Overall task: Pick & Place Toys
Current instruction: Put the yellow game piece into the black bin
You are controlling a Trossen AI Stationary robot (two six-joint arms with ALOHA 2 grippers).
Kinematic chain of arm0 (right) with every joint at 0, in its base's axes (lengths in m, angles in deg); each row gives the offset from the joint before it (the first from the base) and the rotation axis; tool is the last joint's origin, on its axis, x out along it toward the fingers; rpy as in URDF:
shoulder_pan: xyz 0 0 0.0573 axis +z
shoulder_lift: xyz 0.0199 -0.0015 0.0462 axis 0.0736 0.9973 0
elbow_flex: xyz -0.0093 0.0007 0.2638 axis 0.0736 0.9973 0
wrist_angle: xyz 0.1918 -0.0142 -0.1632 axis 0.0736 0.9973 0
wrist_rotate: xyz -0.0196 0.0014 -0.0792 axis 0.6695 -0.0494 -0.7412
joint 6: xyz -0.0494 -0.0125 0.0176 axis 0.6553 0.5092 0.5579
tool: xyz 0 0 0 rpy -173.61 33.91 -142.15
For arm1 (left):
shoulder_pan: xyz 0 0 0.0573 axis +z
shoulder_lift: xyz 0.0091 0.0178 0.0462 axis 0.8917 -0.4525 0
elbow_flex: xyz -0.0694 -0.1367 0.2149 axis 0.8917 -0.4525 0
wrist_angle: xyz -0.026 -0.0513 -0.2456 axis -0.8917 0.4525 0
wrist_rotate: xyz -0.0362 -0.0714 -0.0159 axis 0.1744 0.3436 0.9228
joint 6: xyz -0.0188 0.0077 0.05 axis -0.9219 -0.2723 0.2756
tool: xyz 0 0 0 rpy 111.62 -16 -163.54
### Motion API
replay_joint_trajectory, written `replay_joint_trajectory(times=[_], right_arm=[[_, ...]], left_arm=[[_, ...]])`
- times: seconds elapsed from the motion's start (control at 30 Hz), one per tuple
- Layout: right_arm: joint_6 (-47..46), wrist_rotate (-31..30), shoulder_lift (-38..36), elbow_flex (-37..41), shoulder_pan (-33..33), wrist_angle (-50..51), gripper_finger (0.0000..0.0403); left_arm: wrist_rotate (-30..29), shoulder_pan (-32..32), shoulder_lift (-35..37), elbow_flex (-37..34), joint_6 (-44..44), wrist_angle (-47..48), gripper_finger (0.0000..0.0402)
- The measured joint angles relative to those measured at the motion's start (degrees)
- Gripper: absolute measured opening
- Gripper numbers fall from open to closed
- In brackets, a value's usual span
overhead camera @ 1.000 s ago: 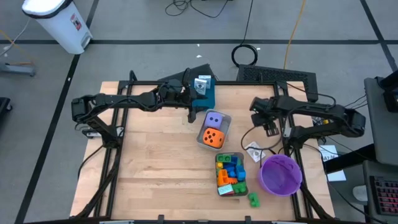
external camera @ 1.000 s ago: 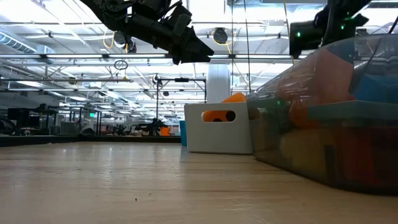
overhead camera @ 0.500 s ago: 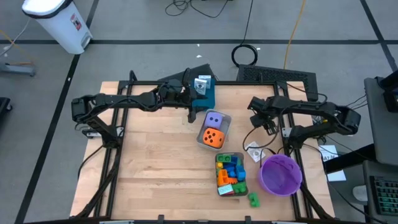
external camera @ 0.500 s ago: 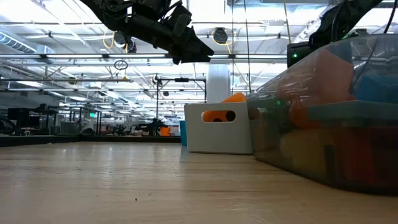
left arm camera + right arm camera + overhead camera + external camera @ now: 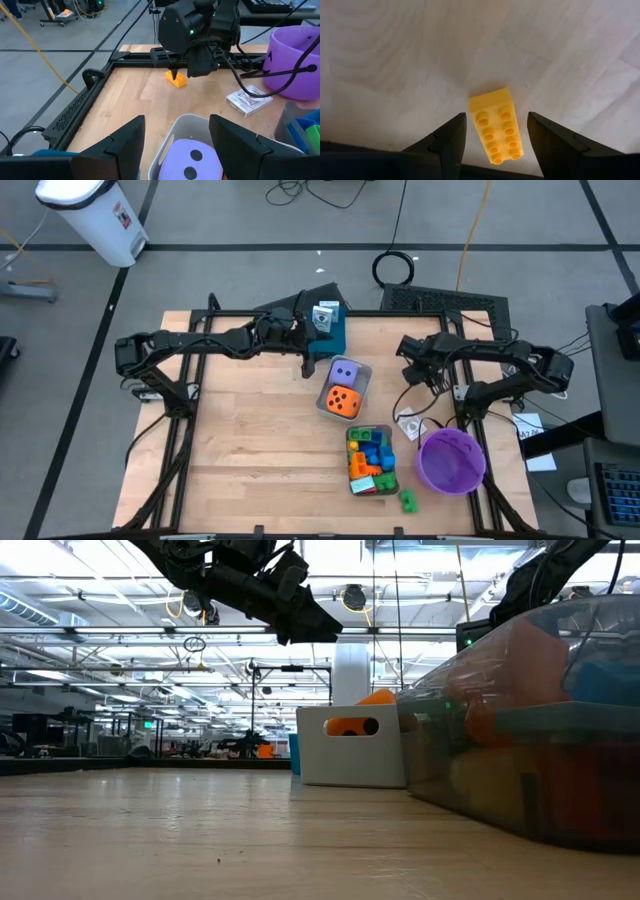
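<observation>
A yellow brick [image 5: 495,131] lies flat on the table to the right of a grey tray [image 5: 361,383], studs up. My right gripper [image 5: 495,120] points down over it, open, one finger on each side of the brick with a gap to both. The left wrist view shows that gripper [image 5: 182,72] close above the brick [image 5: 176,81]. The grey tray holds a purple die [image 5: 344,372] and an orange die [image 5: 342,401]. My left gripper [image 5: 177,120] hangs open above the tray's far end, holding nothing.
A second grey tray [image 5: 370,460] full of coloured bricks stands nearer the front, with a green brick [image 5: 407,500] loose beside it. A purple bowl [image 5: 452,460] sits at the right, a white packet [image 5: 408,423] near it, and a teal box [image 5: 325,330] at the far edge.
My right gripper has come down toward the table and a little toward the left, rolling about its own axis as it sank. Its fingers stay open. The yellow brick and my left arm have kept still.
</observation>
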Motion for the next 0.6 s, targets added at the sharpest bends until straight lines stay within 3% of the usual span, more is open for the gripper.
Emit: replay_joint_trajectory(times=[0.6], right_arm=[[3.21, 0.09, 0.04, 5.20, -2.24, -7.15, 0.0193]], left_arm=[[0.04, -1.53, 0.00, 0.00, 1.03, -0.02, 0.0227]])
